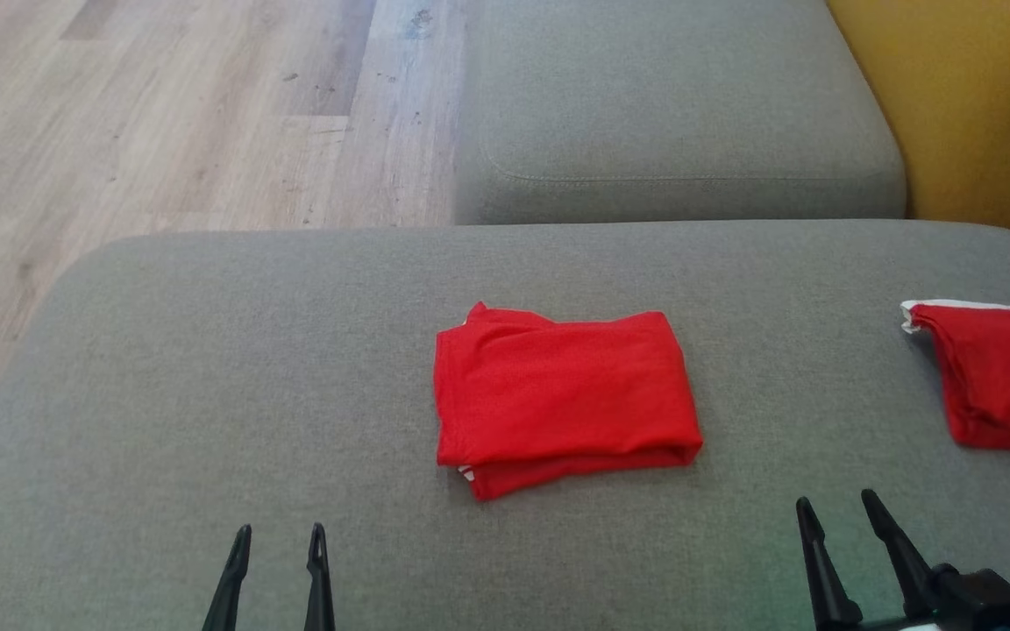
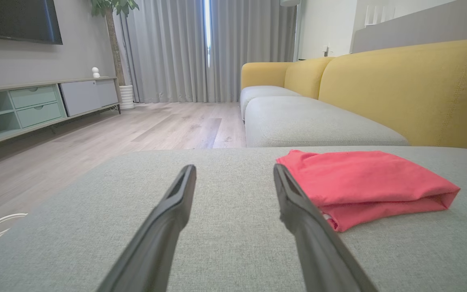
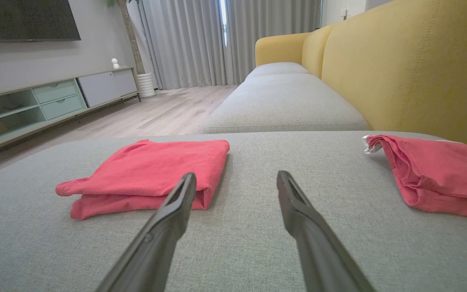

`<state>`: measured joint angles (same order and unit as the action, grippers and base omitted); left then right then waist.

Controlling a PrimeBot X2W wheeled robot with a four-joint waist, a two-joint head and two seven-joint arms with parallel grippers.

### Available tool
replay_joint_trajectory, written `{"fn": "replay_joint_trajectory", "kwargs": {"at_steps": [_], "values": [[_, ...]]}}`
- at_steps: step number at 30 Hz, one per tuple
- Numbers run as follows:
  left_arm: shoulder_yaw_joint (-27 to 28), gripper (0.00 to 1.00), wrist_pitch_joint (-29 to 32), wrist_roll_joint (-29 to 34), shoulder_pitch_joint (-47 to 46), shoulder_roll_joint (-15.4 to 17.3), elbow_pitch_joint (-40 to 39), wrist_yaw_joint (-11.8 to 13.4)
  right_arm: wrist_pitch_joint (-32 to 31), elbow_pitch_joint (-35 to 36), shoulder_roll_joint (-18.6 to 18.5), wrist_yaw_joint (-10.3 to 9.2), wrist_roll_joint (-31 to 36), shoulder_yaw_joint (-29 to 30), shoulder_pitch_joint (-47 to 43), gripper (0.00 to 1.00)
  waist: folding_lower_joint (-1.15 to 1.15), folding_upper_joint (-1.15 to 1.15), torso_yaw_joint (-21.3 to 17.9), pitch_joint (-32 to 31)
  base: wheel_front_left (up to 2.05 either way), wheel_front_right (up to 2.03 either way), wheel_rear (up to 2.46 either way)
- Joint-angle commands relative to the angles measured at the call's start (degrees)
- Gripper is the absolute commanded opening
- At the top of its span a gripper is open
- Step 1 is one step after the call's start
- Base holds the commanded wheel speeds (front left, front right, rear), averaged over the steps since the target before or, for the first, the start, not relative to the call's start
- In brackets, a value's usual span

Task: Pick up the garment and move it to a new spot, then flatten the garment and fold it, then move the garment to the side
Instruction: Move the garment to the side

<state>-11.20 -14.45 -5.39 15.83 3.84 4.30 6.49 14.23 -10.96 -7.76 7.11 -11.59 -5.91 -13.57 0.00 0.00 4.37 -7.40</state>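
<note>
On the grey cushion [image 1: 207, 368], mid-surface, your folded red garment [image 1: 562, 399] lay flat. A second red cloth [image 1: 1005, 377] sat at the cushion's right edge. Your left gripper [image 1: 281, 526] hung over the cushion's near edge, fingers spread, holding nothing. Your right gripper [image 1: 836, 496] hung over its near right, likewise spread and empty.

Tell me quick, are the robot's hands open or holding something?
Left gripper: open, fingers apart, holding nothing.
Right gripper: open, fingers apart, holding nothing.
</note>
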Motion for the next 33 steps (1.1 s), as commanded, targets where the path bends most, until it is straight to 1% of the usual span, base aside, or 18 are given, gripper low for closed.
{"fn": "replay_joint_trajectory", "kwargs": {"at_steps": [1, 7, 9, 15, 19, 22, 27, 30, 33], "values": [[1.9, 1.0, -0.5, 0.3, -1.8, -0.8, -1.5, -0.3, 0.8, 1.8, -1.3, 0.37, 0.7, -1.1, 2.0, 1.0, 0.0, 0.0, -0.2, 0.1, 0.0, 0.0, 0.0], [2.0, 1.0, -0.5, -0.6, -1.8, -0.9, -2.0, -0.5, 0.8, 1.6, -1.5, 0.37, 1.0, -0.9, 2.1, 1.0, 0.0, 0.0, -0.1, 0.5, 0.0, 0.0, 0.0], [1.9, 1.0, -0.5, -1.8, -1.9, -0.9, -2.2, -1.1, 0.8, 1.7, -1.5, 0.37, 1.0, -0.7, 2.2, 1.0, 0.0, 0.0, 0.1, 0.9, 0.0, 0.0, 0.0], [1.5, 1.0, -0.5, -3.1, -2.5, -0.9, -3.0, -1.9, 0.8, 1.0, -1.4, 0.37, 1.4, -0.2, 3.9, 1.0, 0.0, 0.0, 1.0, 3.3, 0.0, 0.0, 0.0], [0.7, 1.0, -0.5, -4.0, -3.0, -0.9, -3.9, -3.2, 0.8, -2.5, -0.7, 0.37, 0.1, 1.1, 6.7, 1.0, 0.0, 0.0, 1.7, 5.3, 0.0, 0.0, 0.0], [0.3, 1.0, -0.5, -3.1, -3.5, -1.0, -3.9, -3.3, 0.6, -6.3, -0.5, 0.37, -0.7, 1.9, 10.0, 1.0, 0.0, 0.0, 2.3, 6.5, 0.0, 0.0, 0.0], [-0.6, 1.0, -0.5, -1.8, -5.6, -1.0, -4.5, -3.0, -3.3, -10.9, -1.1, 0.37, -1.5, 3.6, 18.2, 1.0, 0.0, 0.0, 3.7, 9.6, 0.0, 0.0, 0.0], [-1.2, 1.0, -0.5, -1.4, -7.3, -1.0, -4.9, -2.9, -8.6, -13.5, -1.7, 0.37, -3.6, 3.1, 23.8, 1.0, 0.0, 0.0, 4.5, 11.7, 0.0, 0.0, 0.0], [-1.8, 1.0, -0.5, -1.1, -8.8, -1.0, -4.8, -2.8, -14.8, -16.3, -1.9, 0.37, -7.1, 1.4, 29.3, 1.0, 0.0, 0.0, 5.4, 13.7, 0.0, 0.0, 0.0]]}}
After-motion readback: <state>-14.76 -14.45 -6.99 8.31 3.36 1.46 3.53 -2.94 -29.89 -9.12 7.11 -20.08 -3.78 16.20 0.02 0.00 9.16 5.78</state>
